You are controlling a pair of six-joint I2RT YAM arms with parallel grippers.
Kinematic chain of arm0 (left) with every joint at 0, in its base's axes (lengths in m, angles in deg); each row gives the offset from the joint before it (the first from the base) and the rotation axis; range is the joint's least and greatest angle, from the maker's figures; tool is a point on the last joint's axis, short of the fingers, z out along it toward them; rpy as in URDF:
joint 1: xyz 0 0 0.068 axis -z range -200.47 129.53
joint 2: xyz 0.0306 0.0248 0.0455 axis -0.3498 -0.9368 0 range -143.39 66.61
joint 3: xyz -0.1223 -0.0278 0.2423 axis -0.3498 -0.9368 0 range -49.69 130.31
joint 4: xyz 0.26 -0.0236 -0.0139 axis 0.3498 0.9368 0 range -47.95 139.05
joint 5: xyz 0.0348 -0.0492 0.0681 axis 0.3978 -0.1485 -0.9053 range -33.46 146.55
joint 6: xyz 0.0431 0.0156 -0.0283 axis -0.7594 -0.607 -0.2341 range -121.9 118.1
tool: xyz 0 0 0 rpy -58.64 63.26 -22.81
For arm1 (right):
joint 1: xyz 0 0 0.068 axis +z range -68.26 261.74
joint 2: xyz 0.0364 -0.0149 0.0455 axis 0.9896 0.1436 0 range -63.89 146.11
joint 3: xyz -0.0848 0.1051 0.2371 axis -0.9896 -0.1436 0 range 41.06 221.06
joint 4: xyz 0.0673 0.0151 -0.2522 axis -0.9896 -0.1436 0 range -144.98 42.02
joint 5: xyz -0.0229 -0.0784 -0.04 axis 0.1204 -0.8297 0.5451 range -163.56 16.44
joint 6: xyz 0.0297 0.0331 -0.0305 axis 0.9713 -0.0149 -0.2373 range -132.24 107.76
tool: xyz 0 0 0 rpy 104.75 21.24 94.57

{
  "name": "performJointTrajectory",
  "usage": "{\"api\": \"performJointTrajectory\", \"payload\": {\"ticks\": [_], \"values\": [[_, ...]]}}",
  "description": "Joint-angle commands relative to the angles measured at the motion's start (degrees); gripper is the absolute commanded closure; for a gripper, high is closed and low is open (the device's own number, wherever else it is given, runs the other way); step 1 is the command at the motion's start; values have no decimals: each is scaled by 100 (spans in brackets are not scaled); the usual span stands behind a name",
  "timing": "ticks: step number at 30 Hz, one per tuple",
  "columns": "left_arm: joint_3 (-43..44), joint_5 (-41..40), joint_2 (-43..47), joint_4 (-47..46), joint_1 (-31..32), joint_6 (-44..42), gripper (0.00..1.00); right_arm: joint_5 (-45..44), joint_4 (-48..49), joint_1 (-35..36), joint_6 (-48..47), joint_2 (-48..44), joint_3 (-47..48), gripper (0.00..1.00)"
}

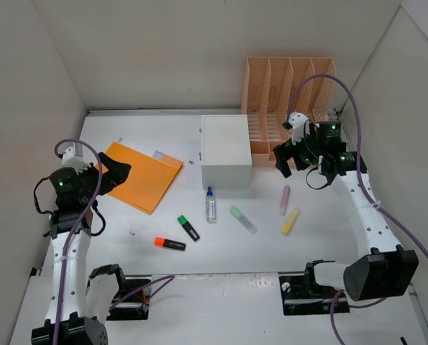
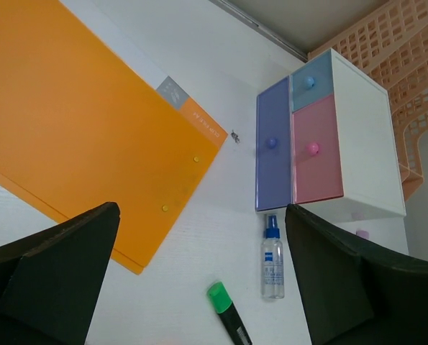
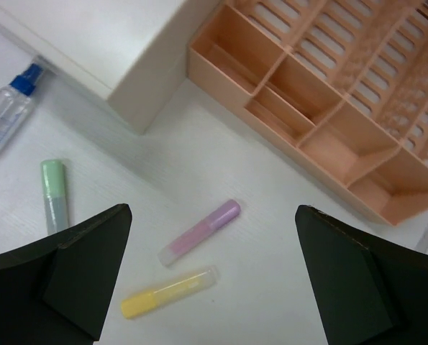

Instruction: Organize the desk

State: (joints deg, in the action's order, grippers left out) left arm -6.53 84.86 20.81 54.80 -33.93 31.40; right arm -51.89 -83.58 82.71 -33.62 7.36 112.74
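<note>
The white desk (image 1: 235, 251) holds scattered items. An orange folder (image 1: 145, 180) lies at the left, and my left gripper (image 1: 114, 172) hovers open over its near corner. In the left wrist view a green-capped marker (image 2: 226, 310) and a small spray bottle (image 2: 272, 260) lie below its empty open jaws (image 2: 201, 212). My right gripper (image 1: 289, 159) hangs open above a purple highlighter (image 3: 199, 231) and a yellow highlighter (image 3: 169, 292), holding nothing. A pale green highlighter (image 1: 242, 219) and an orange-capped marker (image 1: 170, 244) lie mid-desk.
A white drawer box (image 1: 226, 151) with blue and pink drawer fronts (image 2: 293, 151) stands at the back centre. A peach slotted file organizer (image 1: 289, 97) stands behind the right gripper. White walls enclose the desk on three sides.
</note>
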Motion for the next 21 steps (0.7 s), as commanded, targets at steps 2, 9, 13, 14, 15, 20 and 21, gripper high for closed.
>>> {"api": "performJointTrajectory", "payload": {"ticks": [2,9,13,14,15,20,21], "values": [[18,-335,-51,-344,1,238,12,670,9,632,-638,196,548,2],[219,-642,-114,-55,1,160,71,990,26,2245,-146,1617,1864,82],[237,-1020,-17,621,1,229,52,743,61,3048,-51,2584,2902,21],[202,-1099,18,736,1,299,33,690,122,3154,63,2805,3130,17],[124,-1257,53,929,1,439,28,611,166,3355,317,3277,3611,15],[-228,-1329,255,1115,1,748,0,313,298,3717,829,4703,5205,9],[-351,-1372,308,1063,1,887,0,251,316,3830,899,5184,5720,6]]}}
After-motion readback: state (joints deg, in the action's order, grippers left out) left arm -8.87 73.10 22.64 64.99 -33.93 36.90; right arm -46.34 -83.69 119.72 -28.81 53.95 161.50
